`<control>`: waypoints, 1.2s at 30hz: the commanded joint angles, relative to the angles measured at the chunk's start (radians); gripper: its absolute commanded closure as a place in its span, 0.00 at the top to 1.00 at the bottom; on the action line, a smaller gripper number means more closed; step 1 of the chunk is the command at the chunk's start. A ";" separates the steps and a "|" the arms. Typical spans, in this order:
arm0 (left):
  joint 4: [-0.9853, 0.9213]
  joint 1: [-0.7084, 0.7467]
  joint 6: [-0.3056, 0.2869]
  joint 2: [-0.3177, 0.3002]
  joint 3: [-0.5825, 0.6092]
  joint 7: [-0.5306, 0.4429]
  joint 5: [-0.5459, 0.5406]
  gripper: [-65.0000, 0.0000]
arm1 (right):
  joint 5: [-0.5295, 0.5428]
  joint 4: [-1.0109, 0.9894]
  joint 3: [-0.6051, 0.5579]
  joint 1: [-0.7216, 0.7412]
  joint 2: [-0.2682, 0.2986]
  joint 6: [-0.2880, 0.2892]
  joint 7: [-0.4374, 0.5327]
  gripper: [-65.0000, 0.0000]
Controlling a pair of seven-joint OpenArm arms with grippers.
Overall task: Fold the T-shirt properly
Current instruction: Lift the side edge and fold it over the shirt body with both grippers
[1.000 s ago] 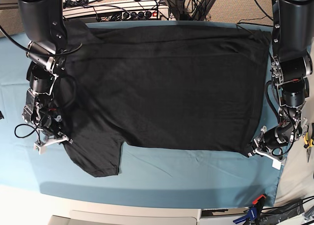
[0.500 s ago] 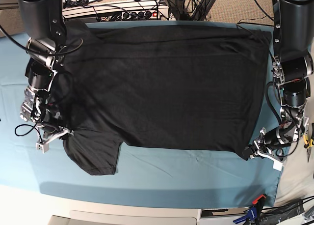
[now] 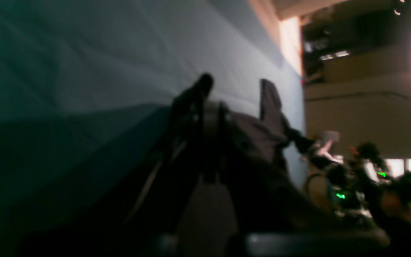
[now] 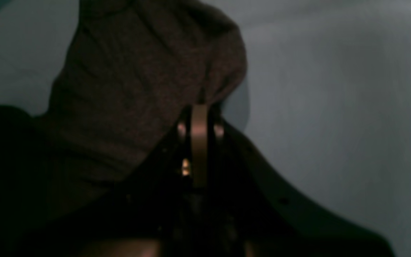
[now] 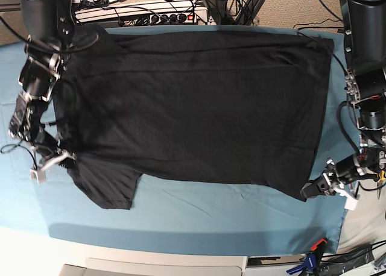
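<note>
The black T-shirt lies spread out, plain side up, on the teal table cloth, its near side lifted by both grippers. In the base view my right gripper is at the shirt's left edge, just above the near sleeve, and is shut on that edge. My left gripper is shut on the shirt's near right corner. The right wrist view shows dark cloth bunched over the closed fingertips of the right gripper. In the left wrist view, the left gripper pinches a raised fold of the shirt.
A power strip and cables lie behind the table's far edge. Yellow-handled pliers sit at the right edge. A clamp grips the near right corner. Teal cloth lies bare along the front.
The right gripper has closed on the shirt's left edge and drawn it and the sleeve to the left. The left arm has shifted slightly right, still holding the corner.
</note>
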 commanded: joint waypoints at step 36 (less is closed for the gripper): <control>0.020 0.177 -0.051 -0.302 -0.002 0.185 -0.200 0.00 | 0.347 0.573 0.003 -0.330 0.166 0.009 -0.345 0.00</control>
